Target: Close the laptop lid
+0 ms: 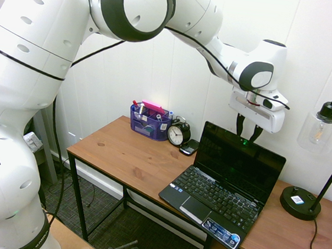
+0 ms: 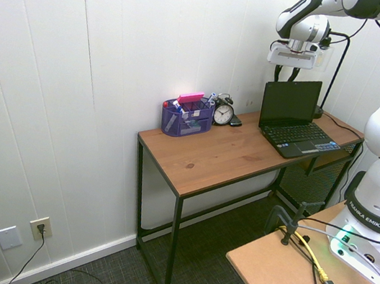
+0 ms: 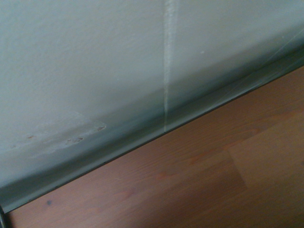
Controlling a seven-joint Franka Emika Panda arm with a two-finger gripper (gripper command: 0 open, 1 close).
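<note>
Directly in front of the jaws: laptop lid (image 1: 240,162), raised upright, top edge hiding the fingertips. Gripper (image 1: 247,133) points down, jaws partly apart, holding nothing. Wooden desk (image 1: 133,157) underneath.

Tool (image 2: 284,75) behind upright laptop lid (image 2: 290,100); netbook on wooden desk (image 2: 209,156).

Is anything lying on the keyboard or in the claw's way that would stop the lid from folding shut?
Nothing visible. The claw hangs just behind the top edge of the laptop lid, with no object between them. The keyboard and palm rest look bare.
</note>
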